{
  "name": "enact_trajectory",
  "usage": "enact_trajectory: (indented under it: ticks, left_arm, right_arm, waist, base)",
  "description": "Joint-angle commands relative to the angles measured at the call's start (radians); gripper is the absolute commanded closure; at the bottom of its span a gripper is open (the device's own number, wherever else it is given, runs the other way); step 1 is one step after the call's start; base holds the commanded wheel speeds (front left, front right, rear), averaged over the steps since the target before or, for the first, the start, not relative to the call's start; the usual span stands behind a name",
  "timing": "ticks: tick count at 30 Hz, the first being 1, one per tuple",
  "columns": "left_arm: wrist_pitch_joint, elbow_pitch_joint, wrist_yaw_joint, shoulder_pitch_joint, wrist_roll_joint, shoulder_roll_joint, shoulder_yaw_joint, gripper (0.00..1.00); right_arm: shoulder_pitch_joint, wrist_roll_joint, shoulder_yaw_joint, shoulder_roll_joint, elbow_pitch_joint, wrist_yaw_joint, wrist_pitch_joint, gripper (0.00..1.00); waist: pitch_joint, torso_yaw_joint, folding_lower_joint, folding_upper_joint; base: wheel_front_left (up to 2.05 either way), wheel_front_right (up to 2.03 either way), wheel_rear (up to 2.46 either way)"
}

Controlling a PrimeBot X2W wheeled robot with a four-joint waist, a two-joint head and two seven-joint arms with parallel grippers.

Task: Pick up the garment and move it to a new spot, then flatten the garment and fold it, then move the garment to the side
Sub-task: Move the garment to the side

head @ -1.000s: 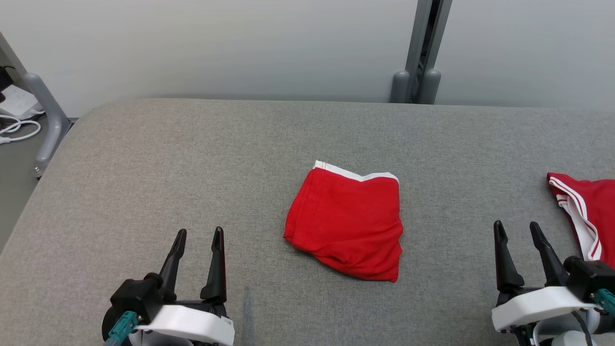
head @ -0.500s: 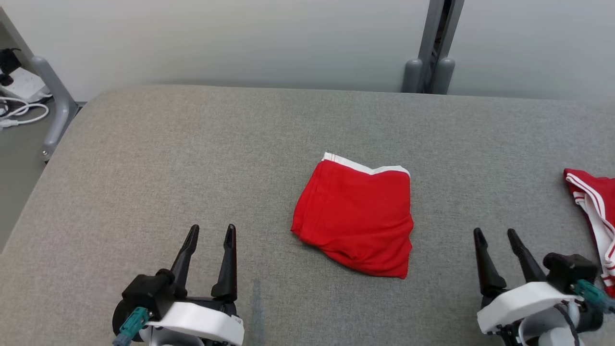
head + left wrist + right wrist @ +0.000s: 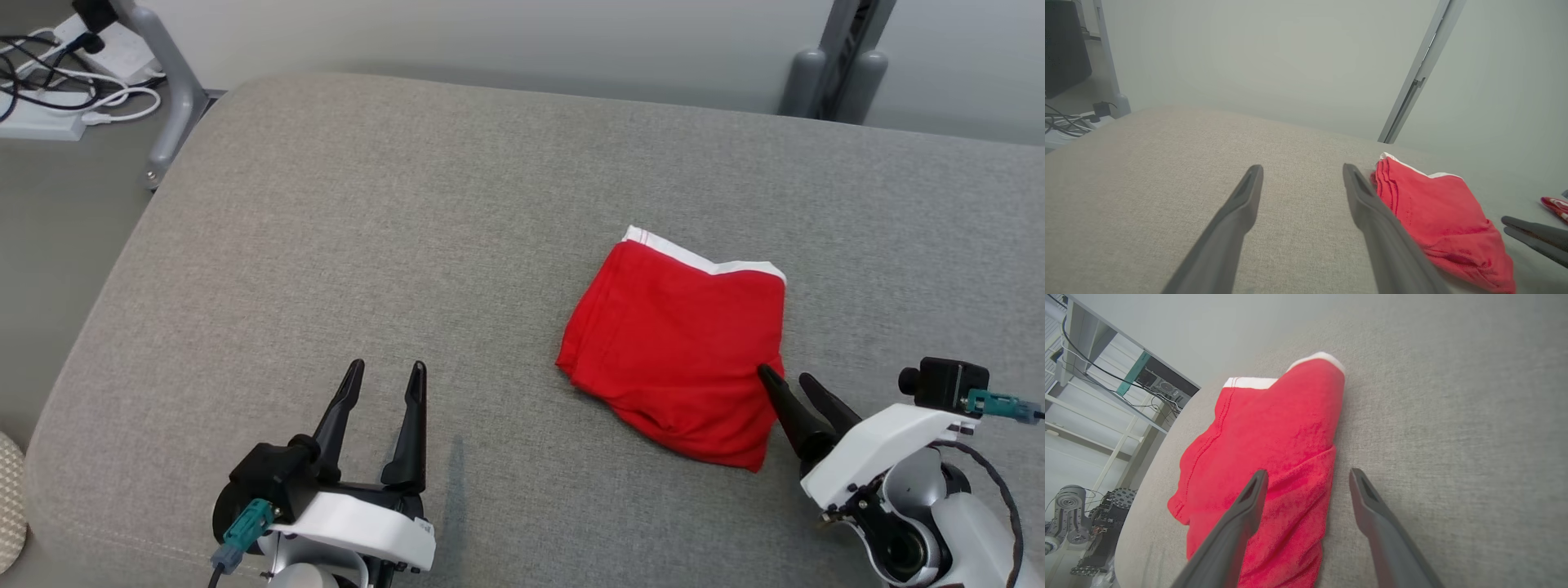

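The red garment [image 3: 682,359] is laid folded on the grey bench [image 3: 326,204], and its right edge is seen just between the right jaws, which are opened wide and empty, while the left jaws, also wide and empty, are seen well apart on its left.

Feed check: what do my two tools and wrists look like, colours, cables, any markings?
Left tool and right tool match: two long, tapering dark fingers on a black base, under a curved white cover. A teal connector plugs in at each wrist; a thin black cable loops beside the right one. No markings legible.
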Motion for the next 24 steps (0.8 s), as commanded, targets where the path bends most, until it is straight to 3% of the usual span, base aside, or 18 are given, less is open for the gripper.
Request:
enact_trajectory:
  ticks: [1,11,21,22,23,24]
  left_arm:
    - [-0.004,0.0,0.003,-0.022,-0.006,0.004,-0.001,0.0]
    - [-0.004,-0.006,0.012,-0.044,-0.017,0.004,-0.034,0.0]
    - [-0.004,-0.006,0.022,-0.054,-0.024,0.004,-0.05,0.0]
    - [-0.004,-0.005,0.022,-0.053,-0.024,0.004,-0.05,0.0]
    - [-0.004,-0.005,0.021,-0.051,-0.023,0.004,-0.05,0.0]
    - [-0.004,-0.005,0.021,-0.05,-0.021,0.004,-0.049,0.0]
  right_arm:
    - [-0.024,0.037,0.008,-0.015,0.01,-0.001,0.03,0.0]
    - [-0.112,0.172,0.009,-0.03,0.124,-0.001,0.152,0.0]
    - [-0.17,0.232,0.034,-0.021,0.212,0.0,0.219,0.0]
    - [-0.17,0.229,0.045,-0.023,0.218,-0.001,0.226,0.11]
    - [-0.171,0.225,0.057,-0.028,0.225,-0.001,0.23,0.4]
    - [-0.169,0.222,0.066,-0.032,0.229,-0.001,0.229,0.61]
  waist:
    - [0.02,0.028,0.0,0.0]
    - [0.049,0.091,0.0,0.0]
    - [0.062,0.132,0.0,0.0]
    - [0.061,0.134,0.0,0.0]
    - [0.06,0.136,0.0,0.0]
    - [0.058,0.137,0.0,0.0]
  base:
    - [0.0,0.0,0.0]
    - [0.0,0.0,0.0]
    - [0.0,0.0,0.0]
    - [0.0,0.0,0.0]
    - [0.0,0.0,0.0]
    - [0.0,0.0,0.0]
